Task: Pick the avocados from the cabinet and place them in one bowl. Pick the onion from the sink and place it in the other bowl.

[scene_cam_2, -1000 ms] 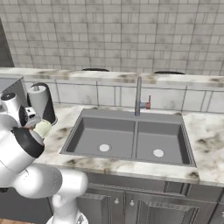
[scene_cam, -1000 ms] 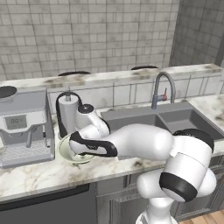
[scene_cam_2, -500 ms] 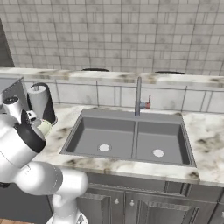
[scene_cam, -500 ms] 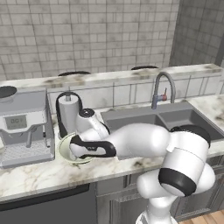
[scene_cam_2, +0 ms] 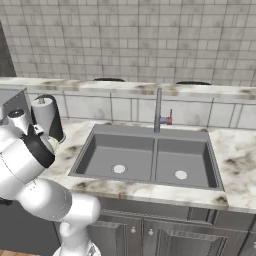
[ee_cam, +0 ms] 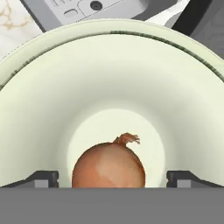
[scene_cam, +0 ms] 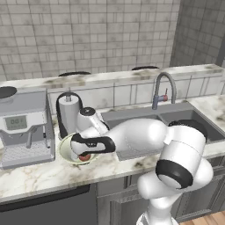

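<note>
The onion [ee_cam: 108, 168], orange-brown with a dry tuft on top, lies on the floor of the pale cream other bowl [ee_cam: 52, 96]. My gripper [ee_cam: 112, 178] hangs just over it, open, with a gap between the onion and each fingertip [ee_cam: 41, 178]. From the left base view the dark hand reaches over that bowl [scene_cam: 65, 145], and the onion [scene_cam: 85, 157] shows under the gripper [scene_cam: 83, 151]. The sink [scene_cam_2: 150, 160] lies to the right. The avocados, the cabinet and the reddish-brown bowl are out of view.
A coffee machine [scene_cam: 24, 125] stands left of the bowl, and a paper towel holder [scene_cam: 68, 112] stands right behind it. The curved faucet [scene_cam_2: 159, 107] rises behind the sink. Marble counter runs along the front edge.
The jaws have spread wider and the onion now rests free in the cream bowl. The hand has dropped a little lower over the bowl.
</note>
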